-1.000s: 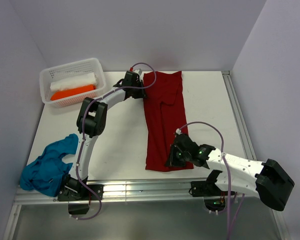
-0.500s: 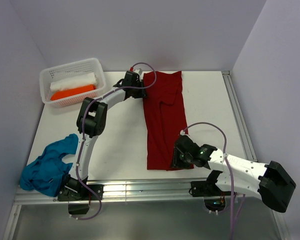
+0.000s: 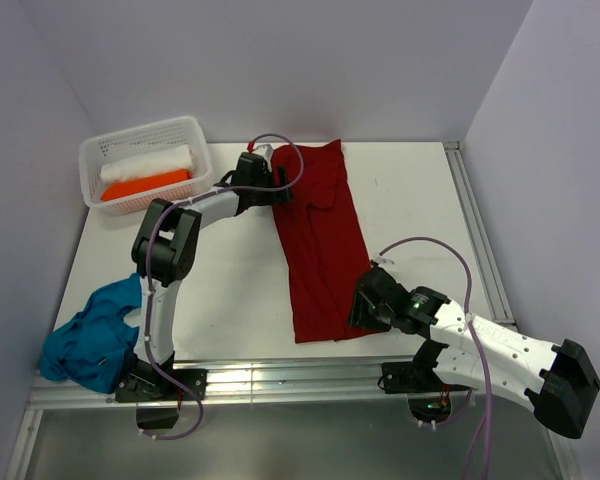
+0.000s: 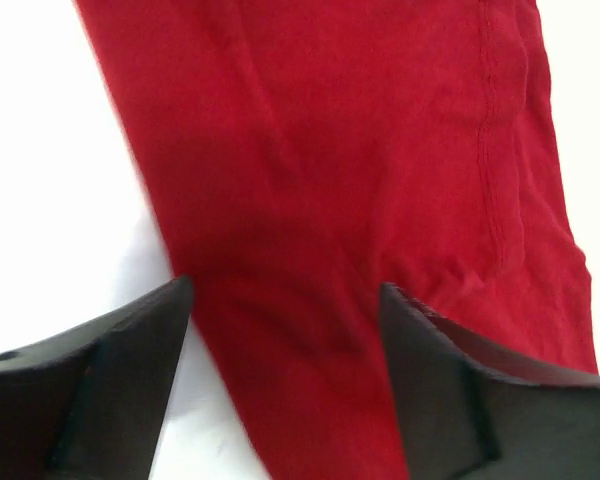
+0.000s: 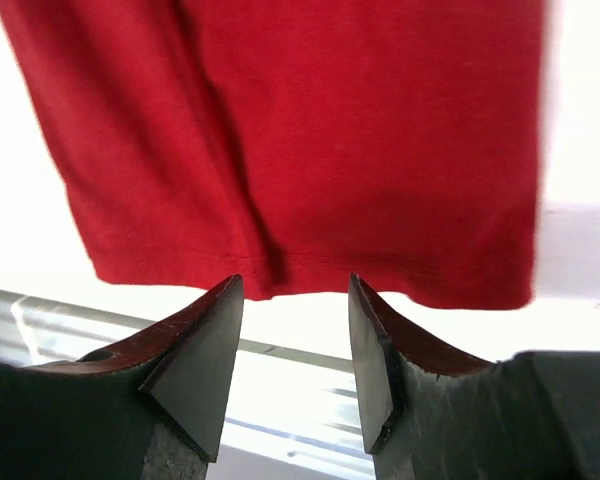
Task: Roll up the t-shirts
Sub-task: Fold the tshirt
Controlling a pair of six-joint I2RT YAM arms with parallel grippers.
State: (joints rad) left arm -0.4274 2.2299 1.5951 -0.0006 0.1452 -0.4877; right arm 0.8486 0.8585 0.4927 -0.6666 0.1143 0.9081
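The dark red t-shirt (image 3: 320,235) lies flat on the white table as a long folded strip, slanting slightly from far to near. At its far left edge my left gripper (image 3: 280,188) stands open, with the red cloth (image 4: 340,150) under its fingers (image 4: 130,370) and nothing pinched. My right gripper (image 3: 358,308) is open by the strip's near right corner. In the right wrist view the shirt's hem (image 5: 310,270) lies just past my right gripper (image 5: 293,285) with nothing between the fingers. The teal blue t-shirt (image 3: 90,335) sits crumpled at the near left corner.
A white perforated basket (image 3: 195,128) at the far left holds a white roll (image 3: 145,162) and an orange roll (image 3: 145,185). A metal rail (image 3: 280,385) runs along the table's near edge, and walls close in on the left, back and right.
Both grippers have opened and let go of the red t-shirt. The left arm swung a little to the left, the right gripper drew back to the right, and the strip now lies more slanted.
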